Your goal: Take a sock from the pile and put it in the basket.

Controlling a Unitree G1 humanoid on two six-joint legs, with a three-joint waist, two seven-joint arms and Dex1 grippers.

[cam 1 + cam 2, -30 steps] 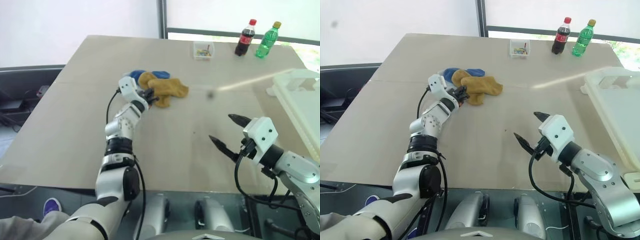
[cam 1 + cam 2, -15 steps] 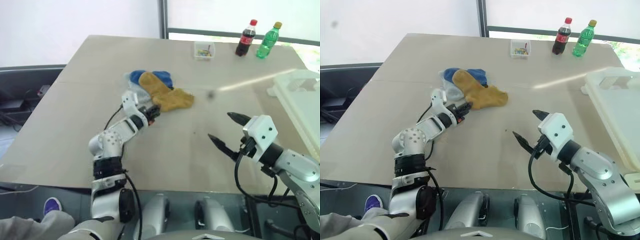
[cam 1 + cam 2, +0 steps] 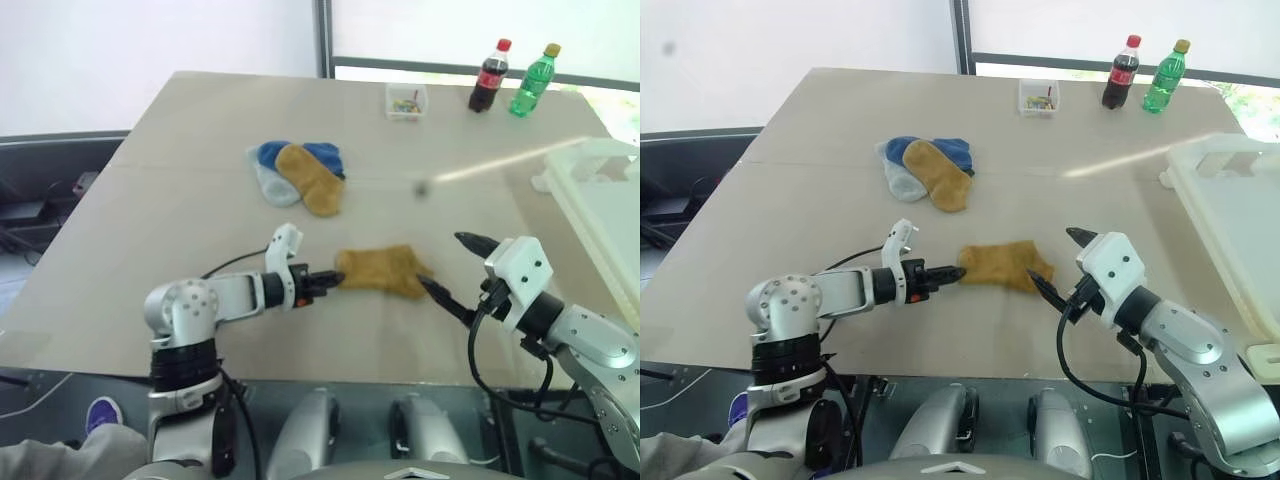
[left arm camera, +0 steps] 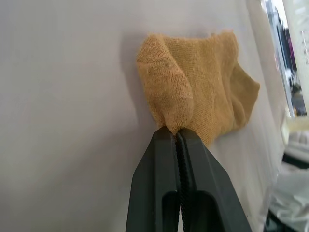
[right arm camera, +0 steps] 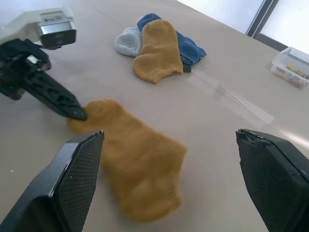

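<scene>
The pile (image 3: 300, 172) of blue, pale and mustard socks lies mid-table. One mustard-yellow sock (image 3: 380, 270) lies apart from it, nearer the front edge. My left gripper (image 3: 328, 281) is shut on that sock's near-left end, pinching a fold of fabric (image 4: 174, 126), while the rest of the sock rests on the table. My right gripper (image 3: 442, 260) stands open just right of the sock, its lower fingertip close to the sock's far end. The white basket (image 3: 598, 190) stands at the table's right edge.
A small clear box (image 3: 407, 100) with coloured bits, a cola bottle (image 3: 487, 76) and a green bottle (image 3: 532, 67) stand at the far edge. The beige table (image 3: 180, 200) stretches bare to the left of the pile.
My left gripper has dragged the mustard sock out of the pile, toward the front edge and to the right. The remaining socks have settled. The right arm has not moved.
</scene>
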